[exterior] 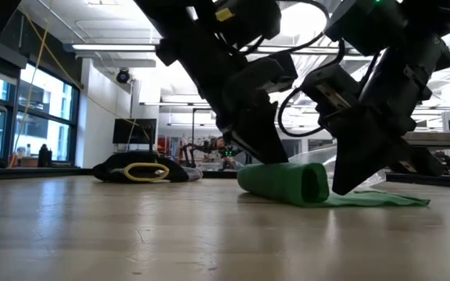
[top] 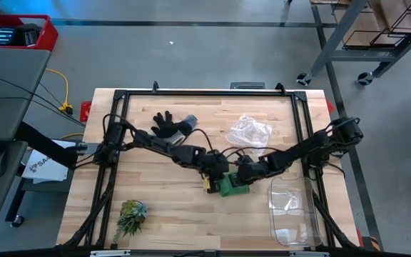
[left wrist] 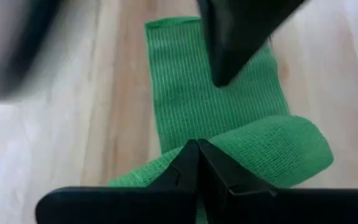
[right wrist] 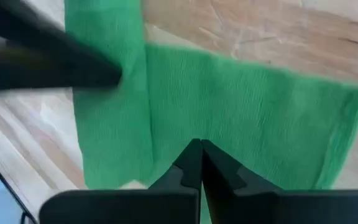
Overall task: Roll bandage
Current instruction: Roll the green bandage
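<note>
My table (top: pixel 155 207) is pale wooden planking, ringed by a black frame (top: pixel 205 93) along its upper edge and both sides in the high view. Around it lies grey floor; a red bin (top: pixel 21 34) sits at the upper left of the frame and a wheeled rack (top: pixel 377 28) at the upper right. In the low view the room behind me shows tall windows (exterior: pixel 22 117) on the left and strip lights on the ceiling.

Both my arms meet just below the centre of the high view. My left gripper (top: pixel 215 168) has its fingers pressed together, tips down on the rolled end of the bandage (top: pixel 232 187). My right gripper (top: pixel 246 171) is likewise pinched closed, touching the bandage beside the left one. Neither clamps anything between its fingers. In the low view the bandage is a green roll lying on its side at centre, with a flat tail (exterior: pixel 381 200) trailing right along the wood.

A black-and-grey glove (top: pixel 171 124) lies above and left of centre, a crumpled clear bag (top: pixel 250 131) above and right. A clear plastic tray (top: pixel 292 214) fills the lower right, near the table's right edge. A spiky green plant tuft (top: pixel 131 216) sits lower left. The widest bare wood lies between tuft and bandage.
</note>
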`<action>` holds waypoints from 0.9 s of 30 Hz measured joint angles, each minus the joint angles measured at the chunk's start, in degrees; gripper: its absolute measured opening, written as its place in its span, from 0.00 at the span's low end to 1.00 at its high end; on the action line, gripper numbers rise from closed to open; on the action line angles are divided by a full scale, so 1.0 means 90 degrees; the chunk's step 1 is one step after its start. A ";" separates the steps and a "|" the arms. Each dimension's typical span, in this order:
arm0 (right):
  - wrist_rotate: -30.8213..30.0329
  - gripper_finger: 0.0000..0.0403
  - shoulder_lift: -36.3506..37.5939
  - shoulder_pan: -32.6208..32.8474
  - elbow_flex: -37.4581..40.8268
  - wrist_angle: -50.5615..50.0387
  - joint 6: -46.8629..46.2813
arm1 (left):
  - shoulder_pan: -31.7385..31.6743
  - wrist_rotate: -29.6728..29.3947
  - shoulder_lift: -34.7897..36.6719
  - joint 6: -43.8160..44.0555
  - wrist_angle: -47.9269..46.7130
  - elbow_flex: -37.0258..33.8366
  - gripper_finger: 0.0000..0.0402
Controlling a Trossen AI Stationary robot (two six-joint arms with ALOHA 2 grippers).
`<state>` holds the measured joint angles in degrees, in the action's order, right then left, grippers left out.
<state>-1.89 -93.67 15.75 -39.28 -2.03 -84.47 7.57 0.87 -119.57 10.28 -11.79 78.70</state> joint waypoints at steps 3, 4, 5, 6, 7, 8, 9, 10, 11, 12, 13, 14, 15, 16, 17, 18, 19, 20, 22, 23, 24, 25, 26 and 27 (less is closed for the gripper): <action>-0.0008 0.00 0.0000 -0.0007 0.0002 -0.0041 -0.0065 | 0.0077 -0.0037 0.0074 -0.0016 -0.0201 0.0000 0.00; -0.0008 0.00 0.0000 -0.0003 0.0002 -0.0059 -0.0066 | 0.0087 -0.0031 0.0078 -0.0041 -0.0253 0.0000 0.00; -0.0005 0.00 0.0000 -0.0003 0.0002 -0.0114 -0.0083 | 0.0098 -0.0029 0.0083 -0.0044 -0.0327 0.0000 0.00; -0.0003 0.00 0.0000 -0.0003 0.0002 -0.0207 -0.0134 | 0.0102 -0.0013 0.0102 -0.0044 -0.0423 0.0003 0.00; -0.0003 0.00 0.0000 -0.0003 0.0000 -0.0273 -0.0207 | 0.0102 0.0014 0.0121 -0.0056 -0.0562 0.0005 0.00; -0.0003 0.00 0.0000 -0.0003 -0.0008 -0.0355 -0.0265 | 0.0109 0.0019 0.0140 -0.0089 -0.0677 0.0007 0.00; -0.0001 0.00 0.0002 -0.0003 -0.0010 -0.0433 -0.0308 | 0.0113 0.0023 0.0157 -0.0151 -0.0779 0.0009 0.00; 0.0002 0.00 0.0005 -0.0002 -0.0012 -0.0505 -0.0350 | 0.0118 0.0041 0.0180 -0.0215 -0.0880 0.0010 0.00; 0.0002 0.00 0.0009 -0.0001 -0.0018 -0.0579 -0.0403 | 0.0119 0.0062 0.0191 -0.0286 -0.0964 0.0010 0.00; 0.0002 0.00 0.0015 -0.0001 -0.0024 -0.0648 -0.0443 | 0.0122 0.0062 0.0204 -0.0365 -0.1031 0.0010 0.00; 0.0002 0.00 0.0016 -0.0001 -0.0027 -0.0704 -0.0467 | 0.0126 0.0058 0.0245 -0.0442 -0.1097 0.0007 0.00; 0.0004 0.00 0.0022 -0.0001 -0.0027 -0.0756 -0.0484 | 0.0126 0.0065 0.0273 -0.0538 -0.1188 0.0002 0.00; -0.0003 0.00 0.0024 -0.0001 -0.0027 -0.0835 -0.0526 | 0.0128 0.0063 0.0286 -0.0622 -0.1247 0.0002 0.00; -0.0021 0.00 0.0024 -0.0001 -0.0036 -0.0907 -0.0593 | 0.0131 0.0065 0.0329 -0.0693 -0.1318 -0.0002 0.00; -0.0053 0.00 0.0024 -0.0001 -0.0033 -0.0924 -0.0617 | 0.0131 0.0080 0.0365 -0.0765 -0.1417 -0.0007 0.00; -0.0087 0.00 0.0027 0.0004 -0.0030 -0.0959 -0.0621 | 0.0131 0.0083 0.0386 -0.0827 -0.1504 -0.0007 0.00; -0.0100 0.00 0.0027 -0.0003 -0.0030 -0.0966 -0.0622 | 0.0131 0.0081 0.0433 -0.0870 -0.1586 -0.0011 0.00; -0.0094 0.00 0.0024 -0.0025 -0.0029 -0.0966 -0.0622 | 0.0131 0.0080 0.0475 -0.0910 -0.1706 -0.0016 0.00; -0.0095 0.00 0.0022 -0.0063 -0.0025 -0.1016 -0.0624 | 0.0130 0.0054 0.0548 -0.1045 -0.1899 -0.0020 0.00; -0.0093 0.00 0.0019 -0.0085 -0.0024 -0.1030 -0.0624 | 0.0126 0.0044 0.0584 -0.1147 -0.2043 -0.0022 0.00; -0.0097 0.00 0.0019 -0.0110 -0.0020 -0.1054 -0.0624 | 0.0123 0.0022 0.0618 -0.1240 -0.2217 -0.0023 0.00; -0.0100 0.00 0.0019 -0.0128 -0.0019 -0.1081 -0.0622 | 0.0119 -0.0005 0.0681 -0.1321 -0.2418 -0.0033 0.00; -0.0099 0.00 0.0019 -0.0154 -0.0020 -0.1094 -0.0622 | 0.0116 -0.0039 0.0709 -0.1384 -0.2616 -0.0039 0.00; -0.0096 0.00 0.0019 -0.0173 -0.0018 -0.1112 -0.0620 | 0.0119 -0.0035 0.0749 -0.1443 -0.2760 -0.0039 0.00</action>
<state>-2.75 -93.49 14.20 -39.44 -12.03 -90.05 8.64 0.56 -112.83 -2.70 -36.63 78.35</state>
